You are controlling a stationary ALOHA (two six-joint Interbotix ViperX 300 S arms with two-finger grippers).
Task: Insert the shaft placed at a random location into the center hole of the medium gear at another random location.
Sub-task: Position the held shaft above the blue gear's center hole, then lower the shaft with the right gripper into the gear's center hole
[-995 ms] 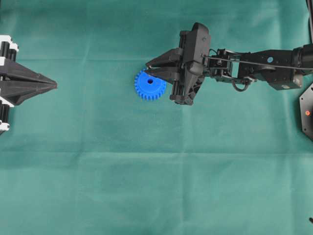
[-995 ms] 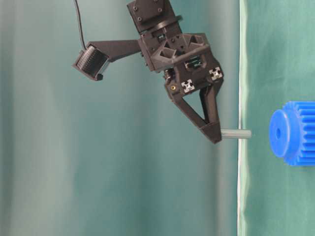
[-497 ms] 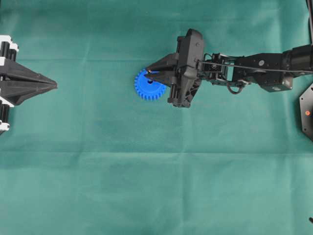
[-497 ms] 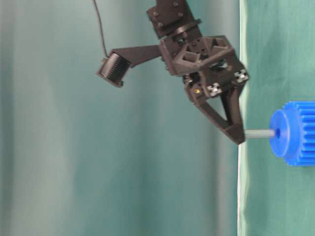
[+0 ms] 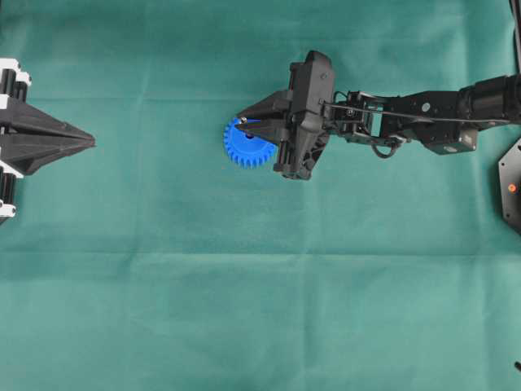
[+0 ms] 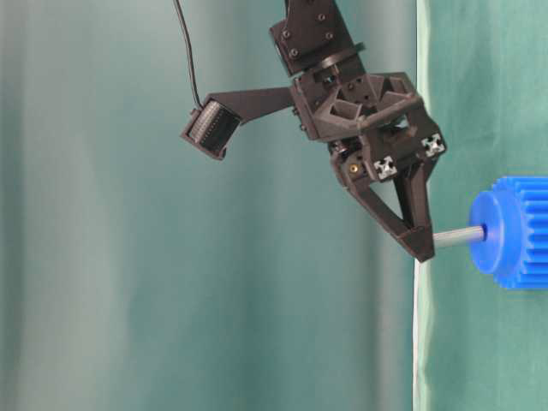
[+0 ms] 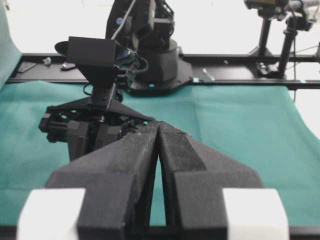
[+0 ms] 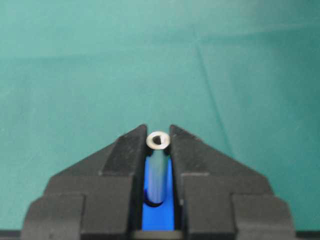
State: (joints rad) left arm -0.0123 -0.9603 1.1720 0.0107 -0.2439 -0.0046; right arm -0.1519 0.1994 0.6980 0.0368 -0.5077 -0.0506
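The blue medium gear (image 5: pixel 247 145) lies flat on the green cloth, partly under my right gripper (image 5: pixel 242 121). That gripper is shut on the silver shaft (image 6: pixel 458 235), which stands upright with a slight tilt; its lower end is in the center hole (image 6: pixel 485 229) of the hub. In the right wrist view the shaft (image 8: pixel 158 167) runs between the fingertips down into the blue gear (image 8: pixel 157 220). My left gripper (image 5: pixel 91 142) is shut and empty at the far left; it also shows in the left wrist view (image 7: pixel 158 124).
The right arm (image 5: pixel 407 118) stretches in from the right edge. A black base part (image 5: pixel 511 186) sits at the right edge. The green cloth (image 5: pixel 244 285) covers the whole table.
My right gripper has come down over the gear with the shaft. The shaft's tip, first apart from the hub, now sits in the center hole. The left gripper has not moved.
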